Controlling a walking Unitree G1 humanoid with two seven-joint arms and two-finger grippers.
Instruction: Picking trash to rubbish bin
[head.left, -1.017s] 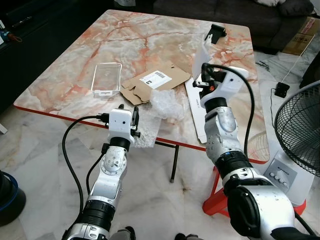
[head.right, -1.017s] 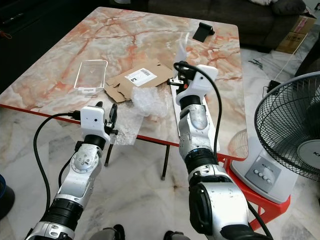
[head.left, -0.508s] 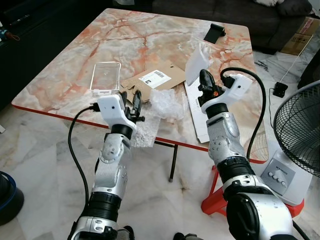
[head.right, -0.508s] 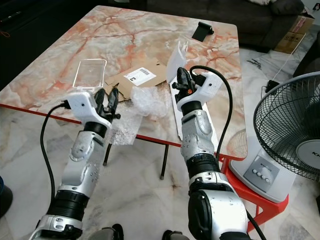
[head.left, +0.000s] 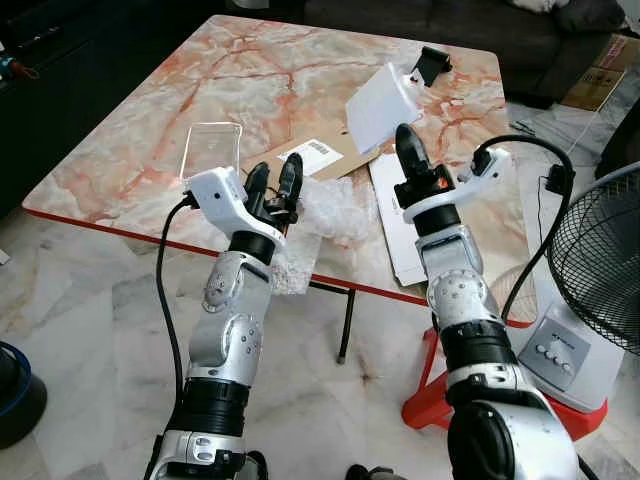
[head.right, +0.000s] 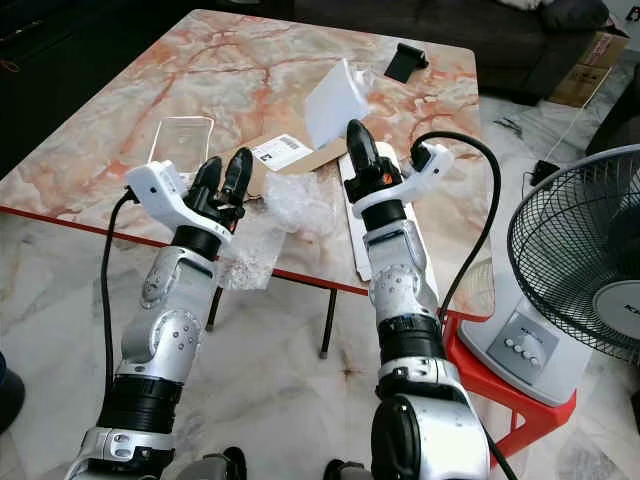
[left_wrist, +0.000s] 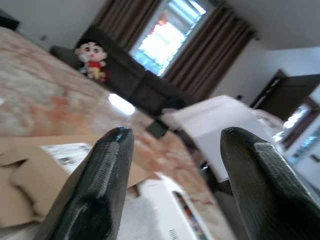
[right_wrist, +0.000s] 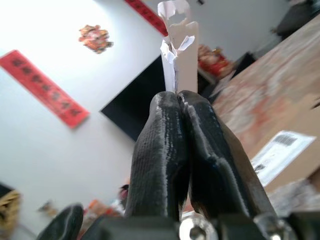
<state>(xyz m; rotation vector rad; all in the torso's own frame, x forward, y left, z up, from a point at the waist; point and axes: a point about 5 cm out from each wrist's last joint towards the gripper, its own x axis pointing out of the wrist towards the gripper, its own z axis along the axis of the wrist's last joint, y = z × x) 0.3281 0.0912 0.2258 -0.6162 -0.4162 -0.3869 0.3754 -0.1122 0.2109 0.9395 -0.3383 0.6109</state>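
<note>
White paper piece (head.left: 381, 106) pinched in right tool (head.left: 404, 140), lifted above counter (head.left: 150, 140). Left tool (head.left: 274, 178) wide, near front edge by plastic wrap (head.left: 336, 208).

Bubble wrap (head.left: 335, 210), cardboard (head.left: 300, 165) and a clear tray (head.left: 212, 155) crowded the near worktop (head.left: 140, 140) edge ahead of the left pincer (head.left: 273, 180). The far half lay open, save a black stand (head.left: 432, 63). A fan (head.left: 600, 260) blocked the right side.

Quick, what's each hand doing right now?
Left hand: open, empty, above the bubble wrap.
Right hand: closed on the white card, lifted off the table.
</note>
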